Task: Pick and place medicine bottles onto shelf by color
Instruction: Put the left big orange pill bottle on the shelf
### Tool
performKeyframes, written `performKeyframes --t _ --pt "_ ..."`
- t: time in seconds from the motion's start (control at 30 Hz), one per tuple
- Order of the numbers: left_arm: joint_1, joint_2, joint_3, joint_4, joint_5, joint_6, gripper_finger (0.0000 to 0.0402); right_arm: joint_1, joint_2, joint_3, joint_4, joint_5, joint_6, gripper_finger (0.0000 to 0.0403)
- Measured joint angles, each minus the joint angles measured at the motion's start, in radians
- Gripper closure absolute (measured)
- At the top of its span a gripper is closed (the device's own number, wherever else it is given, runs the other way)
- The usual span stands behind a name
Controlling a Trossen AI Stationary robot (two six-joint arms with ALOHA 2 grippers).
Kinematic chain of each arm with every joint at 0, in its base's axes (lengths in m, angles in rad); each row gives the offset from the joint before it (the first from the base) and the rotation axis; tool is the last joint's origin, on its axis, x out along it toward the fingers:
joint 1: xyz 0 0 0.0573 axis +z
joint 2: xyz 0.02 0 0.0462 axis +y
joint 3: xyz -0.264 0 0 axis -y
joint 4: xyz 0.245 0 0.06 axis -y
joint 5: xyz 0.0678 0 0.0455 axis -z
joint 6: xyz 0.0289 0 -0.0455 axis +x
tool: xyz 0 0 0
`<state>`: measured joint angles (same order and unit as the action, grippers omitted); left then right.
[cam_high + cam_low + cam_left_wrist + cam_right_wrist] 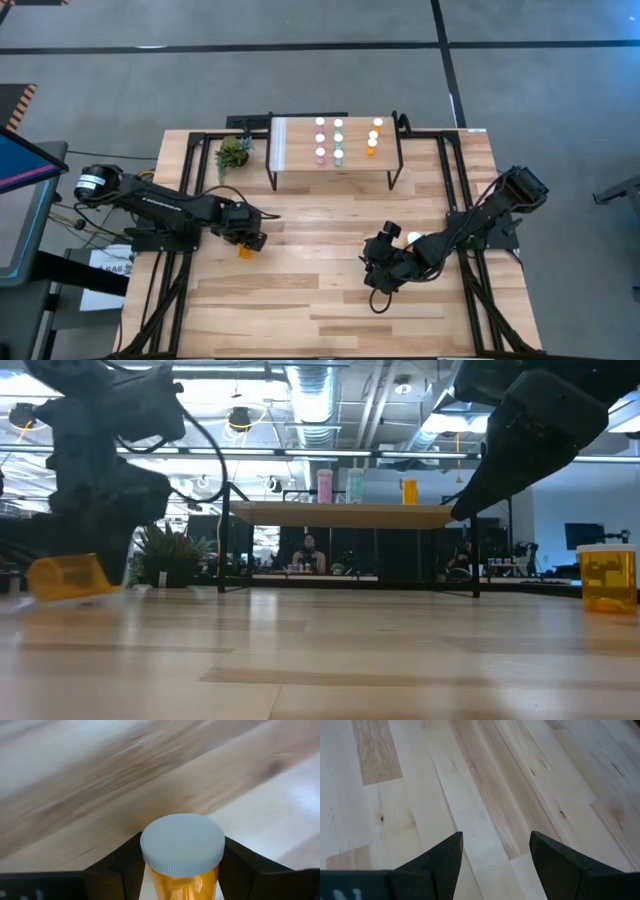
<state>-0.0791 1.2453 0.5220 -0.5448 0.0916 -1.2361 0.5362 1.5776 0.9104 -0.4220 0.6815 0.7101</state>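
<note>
The shelf [295,150] stands at the table's far side on thin black legs. On it stand three pink bottles [320,138], three teal bottles [338,138] and three orange bottles [372,137], all white-capped. My left gripper [245,240] is at the table's left and is shut on an orange bottle [182,870], which also shows in the low view [68,575]. My right gripper [495,845] is open and empty over bare wood at the table's right [378,268]. Another orange bottle [607,575] stands upright on its base beside my right arm [413,238]. My left gripper pinches the orange bottle between its two fingers, on the body just under the white cap [150,880]. The bottle lies along the fingers, cap pointing back toward the wrist. In the low view it is tilted, low over the table; whether it is clear of the wood I cannot tell.
A small green plant [233,152] stands at the shelf's left end. Black frame rails [455,180] run along both table sides. Bare wood [320,290] lies between the two arms and toward the near edge.
</note>
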Motion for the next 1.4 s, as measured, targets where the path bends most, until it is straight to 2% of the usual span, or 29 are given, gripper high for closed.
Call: performKeyframes --t 0.13,0.27,0.4,0.67,0.77,0.83,0.97,1.17,1.3,1.4 --pt "0.004 -0.001 0.008 0.084 -0.01 0.055 0.0222 0.0 0.0 0.0 0.004 0.0 -0.001 0.0149" --pt "0.003 -0.002 0.081 0.122 -0.106 0.154 0.022 0.0 0.0 0.0 0.004 0.0 -0.002 0.0149" --pt "0.003 -0.002 0.198 0.132 -0.284 0.3 0.022 0.0 0.0 0.0 0.004 0.0 -0.003 0.0149" --pt "0.028 -0.002 0.461 0.163 -0.765 0.707 0.0219 0.0 0.0 0.0 0.012 0.0 -0.003 0.0149" --pt "0.087 -0.003 0.505 0.247 -0.852 0.845 0.0219 0.0 0.0 0.0 0.012 0.0 -0.003 0.0149" --pt "0.141 -0.002 0.507 0.345 -0.841 0.927 0.0219 0.0 0.0 0.0 0.012 0.0 -0.003 0.0149" --pt "0.268 0.029 0.508 0.479 -0.734 1.011 0.0219 0.0 0.0 0.0 0.013 0.0 -0.003 0.0149" --pt "0.419 0.16 0.506 0.657 -0.604 1.076 0.0219 0.0 0.0 0.0 0.014 0.0 -0.003 0.0149" --pt "0.472 0.24 0.506 0.765 -0.611 1.116 0.0219 0.0 0.0 0.0 0.014 0.0 -0.003 0.0149" --pt "0.498 0.274 0.506 0.775 -0.653 1.127 0.0219 0.0 0.0 0.0 0.012 0.0 -0.003 0.0149"
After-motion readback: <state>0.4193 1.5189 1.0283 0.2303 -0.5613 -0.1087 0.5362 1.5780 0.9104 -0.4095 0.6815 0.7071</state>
